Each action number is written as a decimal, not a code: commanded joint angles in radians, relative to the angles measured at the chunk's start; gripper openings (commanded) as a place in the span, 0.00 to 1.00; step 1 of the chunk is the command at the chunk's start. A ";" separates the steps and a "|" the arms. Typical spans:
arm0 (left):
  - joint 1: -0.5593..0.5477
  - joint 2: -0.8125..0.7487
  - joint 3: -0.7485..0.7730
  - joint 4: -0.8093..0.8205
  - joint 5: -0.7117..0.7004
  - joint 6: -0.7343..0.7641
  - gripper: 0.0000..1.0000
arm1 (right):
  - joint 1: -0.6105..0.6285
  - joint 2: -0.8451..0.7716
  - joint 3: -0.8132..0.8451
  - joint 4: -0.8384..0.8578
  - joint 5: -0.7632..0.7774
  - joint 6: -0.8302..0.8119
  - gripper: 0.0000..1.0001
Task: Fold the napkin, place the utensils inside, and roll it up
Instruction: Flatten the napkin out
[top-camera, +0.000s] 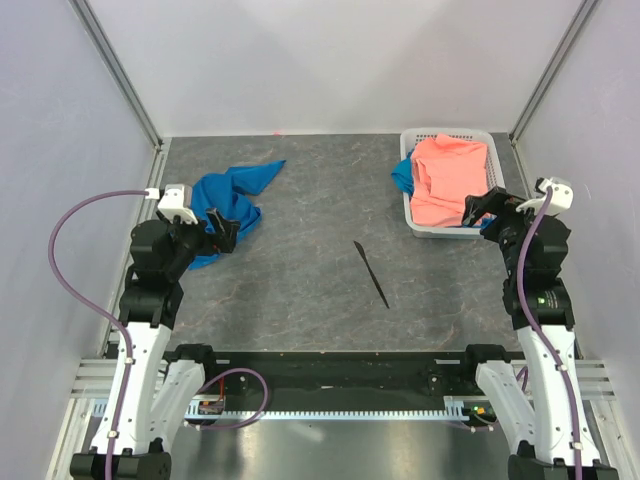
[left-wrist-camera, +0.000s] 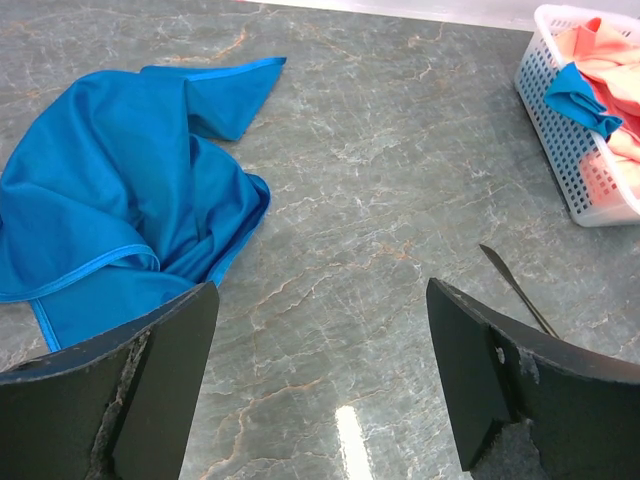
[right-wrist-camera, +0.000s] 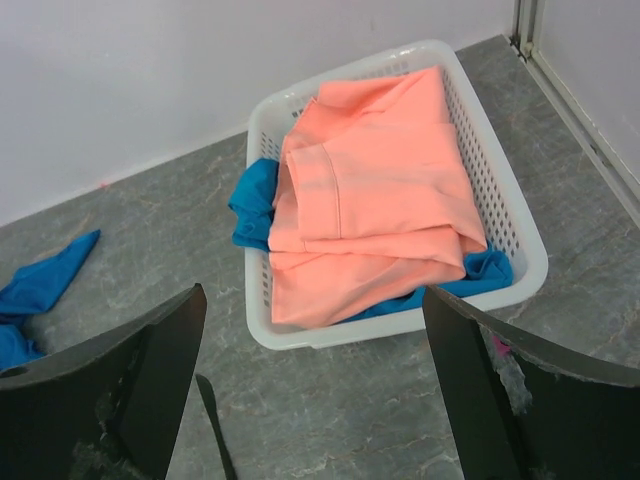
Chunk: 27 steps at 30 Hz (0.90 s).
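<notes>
The bright blue napkin (top-camera: 232, 205) lies crumpled on the table at the left; it fills the upper left of the left wrist view (left-wrist-camera: 120, 190), and a corner of it shows in the right wrist view (right-wrist-camera: 40, 280). The slim black knife (top-camera: 371, 273) lies on the table near the middle; it also shows in the left wrist view (left-wrist-camera: 516, 290) and the right wrist view (right-wrist-camera: 215, 425). My left gripper (top-camera: 222, 232) is open and empty, hovering at the napkin's near right edge. My right gripper (top-camera: 485, 210) is open and empty, just in front of the basket.
A white plastic basket (top-camera: 410, 205) stands at the back right, holding a folded salmon-pink cloth (top-camera: 450, 178) with a blue scrap (top-camera: 402, 178) beneath it. Grey walls and metal posts enclose the table on three sides.
</notes>
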 joint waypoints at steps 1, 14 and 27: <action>0.000 -0.017 0.028 0.009 -0.012 -0.022 0.93 | -0.001 0.021 0.023 -0.024 0.000 -0.035 0.98; 0.000 0.055 0.017 0.021 -0.074 0.021 0.89 | 0.004 0.096 0.025 0.016 -0.111 -0.060 0.97; 0.006 0.660 0.280 -0.141 -0.376 0.056 0.85 | 0.021 0.154 0.034 0.016 -0.154 -0.069 0.97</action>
